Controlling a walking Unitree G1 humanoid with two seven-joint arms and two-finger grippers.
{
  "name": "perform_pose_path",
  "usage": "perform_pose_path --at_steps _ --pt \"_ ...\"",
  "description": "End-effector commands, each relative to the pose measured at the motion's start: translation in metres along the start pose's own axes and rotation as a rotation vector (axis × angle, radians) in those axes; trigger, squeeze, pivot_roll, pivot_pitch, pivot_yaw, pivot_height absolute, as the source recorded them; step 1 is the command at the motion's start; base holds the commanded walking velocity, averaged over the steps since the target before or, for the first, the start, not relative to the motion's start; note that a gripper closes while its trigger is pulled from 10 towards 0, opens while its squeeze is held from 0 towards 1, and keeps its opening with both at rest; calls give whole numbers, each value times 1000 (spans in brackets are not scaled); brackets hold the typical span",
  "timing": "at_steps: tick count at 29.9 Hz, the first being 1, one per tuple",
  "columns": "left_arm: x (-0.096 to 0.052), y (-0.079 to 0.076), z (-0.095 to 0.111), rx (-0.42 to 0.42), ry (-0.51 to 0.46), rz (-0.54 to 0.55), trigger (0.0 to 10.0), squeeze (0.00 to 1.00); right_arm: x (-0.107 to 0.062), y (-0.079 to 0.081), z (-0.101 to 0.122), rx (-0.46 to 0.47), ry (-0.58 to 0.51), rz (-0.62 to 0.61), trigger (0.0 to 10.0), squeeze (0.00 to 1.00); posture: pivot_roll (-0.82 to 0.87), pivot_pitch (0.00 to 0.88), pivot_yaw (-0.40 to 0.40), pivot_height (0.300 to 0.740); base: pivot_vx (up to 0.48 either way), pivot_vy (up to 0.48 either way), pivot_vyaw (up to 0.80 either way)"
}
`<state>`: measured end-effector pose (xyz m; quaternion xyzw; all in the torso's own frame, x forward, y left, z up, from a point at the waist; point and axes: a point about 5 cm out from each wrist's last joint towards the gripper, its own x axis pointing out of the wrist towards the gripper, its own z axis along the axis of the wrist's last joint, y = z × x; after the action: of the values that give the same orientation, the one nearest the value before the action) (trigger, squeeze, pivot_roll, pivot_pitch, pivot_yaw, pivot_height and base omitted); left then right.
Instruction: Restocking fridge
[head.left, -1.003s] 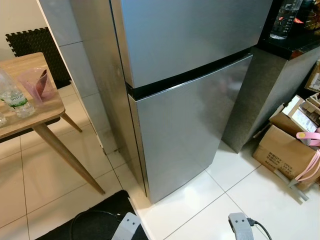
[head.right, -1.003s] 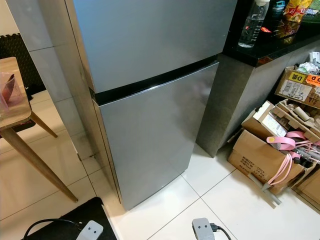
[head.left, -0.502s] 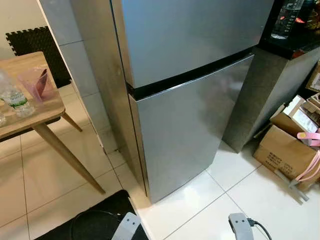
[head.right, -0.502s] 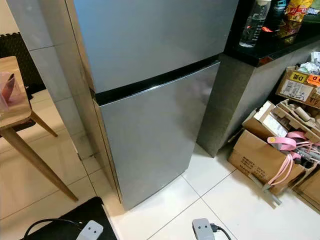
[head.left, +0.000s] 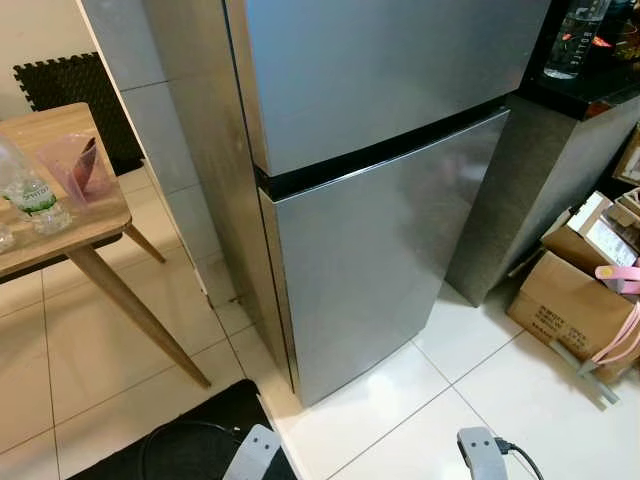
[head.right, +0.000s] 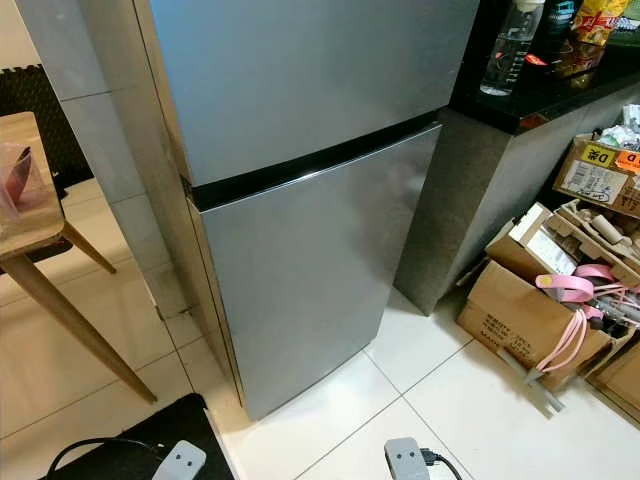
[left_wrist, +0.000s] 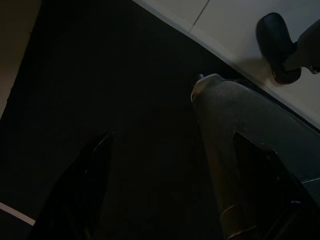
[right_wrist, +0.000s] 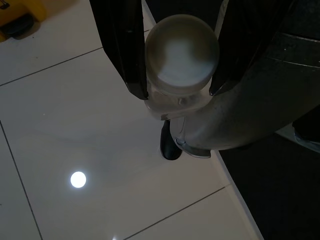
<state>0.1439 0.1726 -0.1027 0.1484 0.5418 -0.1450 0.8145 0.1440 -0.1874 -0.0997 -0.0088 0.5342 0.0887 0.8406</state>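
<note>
- While the tall silver two-door fridge (head.left: 380, 250) sits right in front of the robot, both its doors are fully shut, with just a black strip between the upper and lower door.
- Right end effector (right_wrist: 177, 94) hangs low over the glossy white tiled floor (right_wrist: 65, 125). Its two black fingers are clamped on either side of a pale round-topped container (right_wrist: 181, 47), both touching it. I can't make out what kind of container it is, since you only see the rounded top.
- Left end effector (left_wrist: 170, 190) hangs over a black floor mat (head.left: 190, 440). The wrist shot is really dark, so I can't tell if it's open or closed.
- The mat lies on the floor just left of the fridge's bottom corner, with a black cable looped on it.
- Off to the left is a light wooden table (head.left: 90, 225) with angled legs. A clear plastic water bottle with a green label (head.left: 30, 195) stands near the edge facing the robot, and a translucent pink cup (head.left: 72, 168) sits by the corner closest to the fridge.
- Right of the fridge is a dark stone table (head.right: 540, 100) with a clear bottle (head.right: 510, 45) standing near its front edge.
- Brown cardboard boxes (head.right: 515, 300) are piled on the floor below it, with pink straps hanging over them.
</note>
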Motion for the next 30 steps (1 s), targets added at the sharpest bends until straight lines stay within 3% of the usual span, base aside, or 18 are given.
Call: perform_pose_path --at_steps 1,30 --pt "0 -5 -8 -11 28 -13 10000 0 1 5 -4 12 12 31 10000 0 -41 9 -23 740 0 0 0" --pt "-1 -3 -11 0 38 -11 10000 0 1 8 -7 31 15 32 10000 0 -33 0 -17 740 0 0 0"
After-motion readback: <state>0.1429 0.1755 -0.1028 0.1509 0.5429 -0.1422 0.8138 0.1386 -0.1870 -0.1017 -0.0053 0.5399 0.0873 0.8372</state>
